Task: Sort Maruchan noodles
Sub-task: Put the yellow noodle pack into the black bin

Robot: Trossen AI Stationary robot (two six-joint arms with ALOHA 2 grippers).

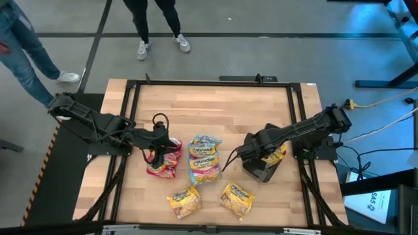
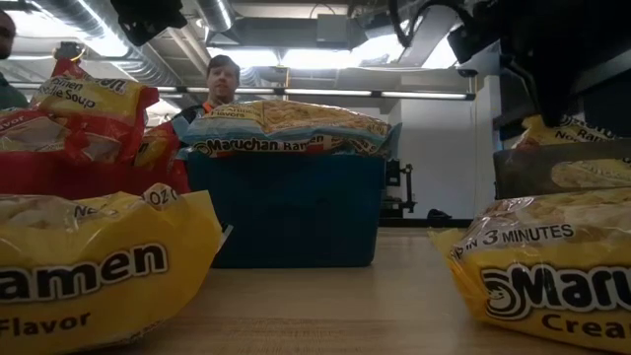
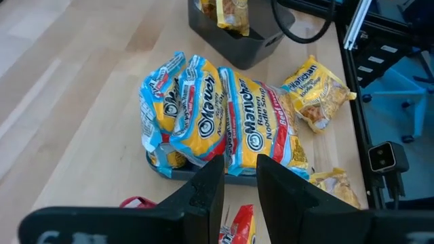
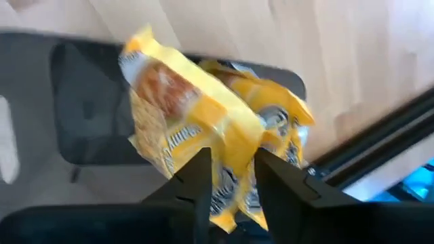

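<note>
High view: right claw (image 1: 266,158) narrowly parted around yellow packet (image 4: 196,129) over dark grey tray (image 1: 261,171); left claw (image 1: 159,145) slightly apart, empty.

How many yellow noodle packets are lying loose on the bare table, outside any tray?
2. One yellow packet lies near the table's front edge, in front of the teal tray's stack; the other lies beside it, toward the right arm. More yellow packets sit in the grey tray, partly hidden.

My right gripper (image 4: 230,177) hangs above the dark grey tray (image 4: 81,108), a yellow noodle packet (image 4: 186,115) between my two dark fingers (image 4: 196,179). A second yellow packet (image 4: 285,125) lies behind it in the tray.
</note>
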